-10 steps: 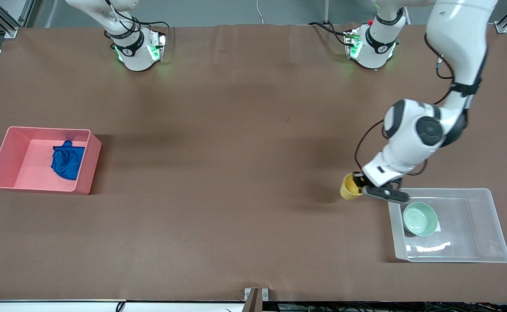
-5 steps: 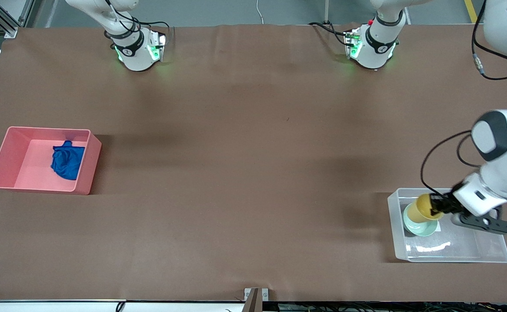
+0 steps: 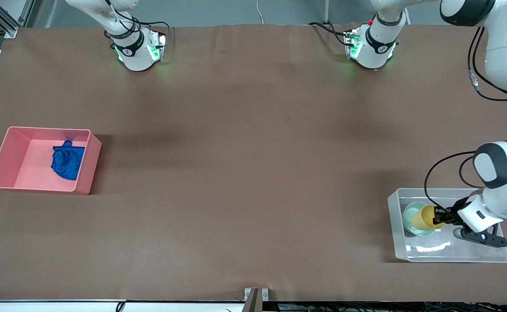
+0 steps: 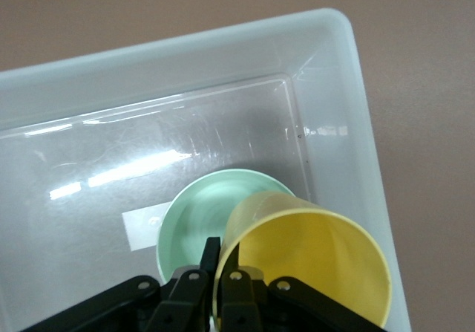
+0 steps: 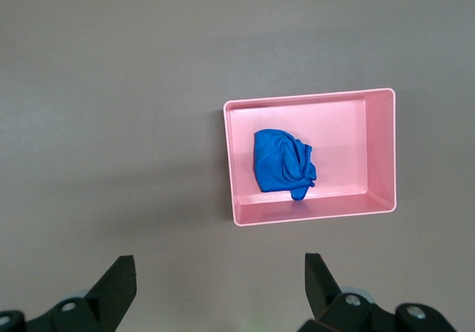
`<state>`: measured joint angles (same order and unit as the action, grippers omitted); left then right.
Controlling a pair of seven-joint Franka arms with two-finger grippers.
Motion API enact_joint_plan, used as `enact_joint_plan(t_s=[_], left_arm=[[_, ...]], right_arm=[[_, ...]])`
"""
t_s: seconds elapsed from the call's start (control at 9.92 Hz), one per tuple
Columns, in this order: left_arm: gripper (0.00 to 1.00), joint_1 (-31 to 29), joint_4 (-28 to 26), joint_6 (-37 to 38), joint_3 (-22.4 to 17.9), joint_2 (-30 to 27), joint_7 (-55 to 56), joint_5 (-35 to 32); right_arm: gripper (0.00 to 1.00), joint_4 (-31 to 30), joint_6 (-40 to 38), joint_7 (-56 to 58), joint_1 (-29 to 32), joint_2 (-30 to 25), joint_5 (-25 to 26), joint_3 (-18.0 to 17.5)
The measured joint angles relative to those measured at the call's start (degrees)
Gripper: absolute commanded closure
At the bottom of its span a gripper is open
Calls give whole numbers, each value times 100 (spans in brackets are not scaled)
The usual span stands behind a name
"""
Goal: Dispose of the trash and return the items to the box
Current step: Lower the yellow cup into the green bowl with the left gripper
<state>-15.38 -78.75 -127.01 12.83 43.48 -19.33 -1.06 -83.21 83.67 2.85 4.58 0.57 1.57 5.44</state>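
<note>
While pinched at its rim by the left gripper [image 4: 220, 274], yellow cup [image 3: 426, 216] — likely light, rigid, slick — hangs tilted over green bowl [image 4: 194, 215] in clear box [image 3: 452, 256]; right gripper [image 5: 215, 287], fingers wide, waits high above the table.

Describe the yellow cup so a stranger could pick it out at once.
Find the clear plastic tub at the left arm's end of the table. Inside it, the left claw holds the yellow cup tilted over a mint-green bowl. It is the only yellow thing there.

Front camera high over table [image 3: 244, 173]; wrist cameras look down, left close, right high
</note>
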Motion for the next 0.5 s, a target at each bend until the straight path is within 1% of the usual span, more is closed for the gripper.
enact_joint_plan(t_s=[0.1, 0.2, 0.3, 0.5], left_arm=[[89, 11, 1, -149, 0, 126, 0, -13], [49, 13, 1, -341, 0, 247, 0, -54], [0, 11, 4, -470, 0, 334, 0, -89], [0, -7, 74, -546, 0, 328, 0, -105]], right_arm=[[0, 0, 0, 0, -1, 0, 0, 0], [0, 0, 0, 0, -1, 0, 0, 1], [0, 0, 0, 0, -1, 0, 0, 1], [0, 0, 0, 0, -2, 0, 0, 0]])
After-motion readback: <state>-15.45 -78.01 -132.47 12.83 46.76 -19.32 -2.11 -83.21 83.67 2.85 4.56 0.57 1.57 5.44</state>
